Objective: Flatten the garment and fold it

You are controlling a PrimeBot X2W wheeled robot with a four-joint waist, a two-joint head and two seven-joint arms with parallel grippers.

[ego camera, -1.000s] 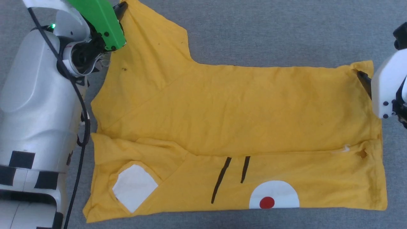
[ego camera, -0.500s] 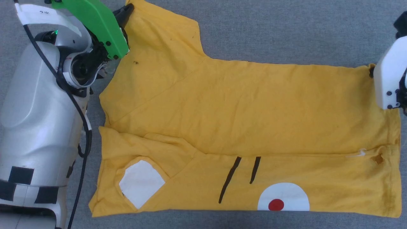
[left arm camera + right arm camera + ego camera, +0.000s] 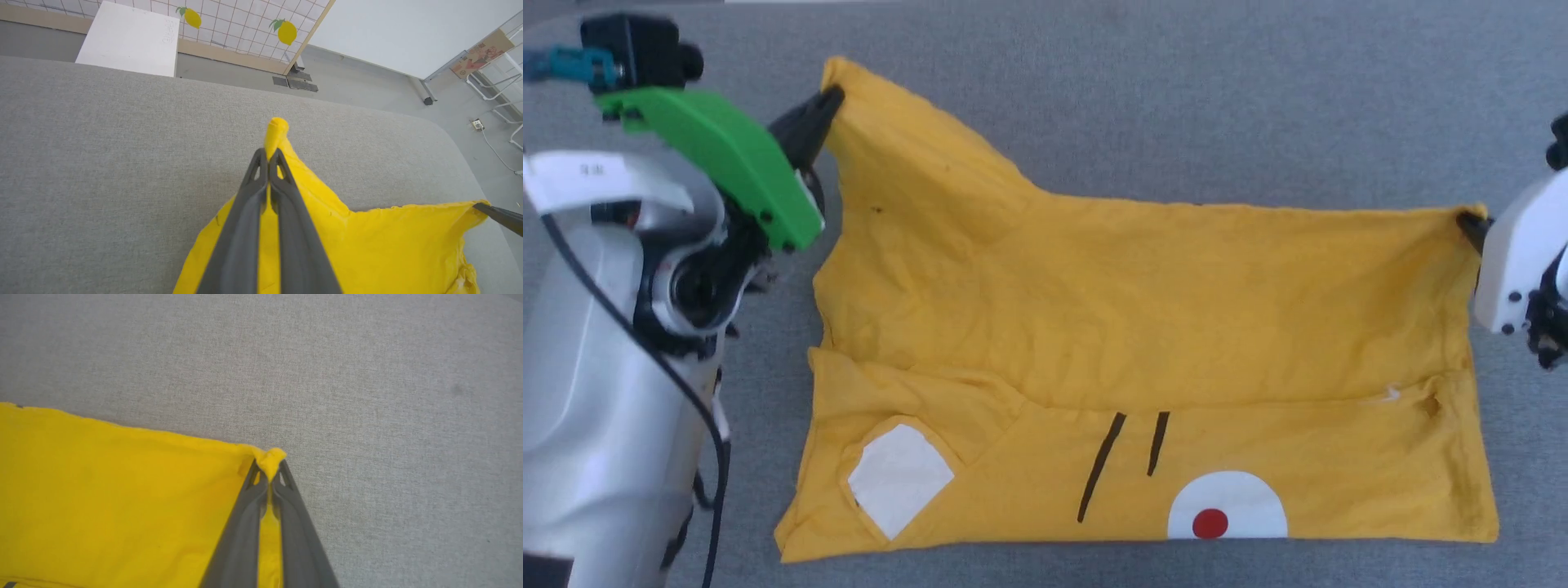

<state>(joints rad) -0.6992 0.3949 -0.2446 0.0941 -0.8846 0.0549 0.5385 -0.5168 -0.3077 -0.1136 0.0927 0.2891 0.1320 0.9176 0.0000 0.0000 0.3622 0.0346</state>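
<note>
Left pincer (image 3: 269,154): grips garment (image 3: 1143,327) | right pincer (image 3: 269,467): grips corner | print (image 3: 1227,505) half-hidden by fold

We see a grey woven surface (image 3: 1176,98), like upholstery, with a rounded far edge in the left wrist view. On it lies the yellow garment (image 3: 1143,327), spread wide; its near strip shows a white patch (image 3: 900,478), two black stripes (image 3: 1099,467) and a red dot (image 3: 1210,523).
</note>
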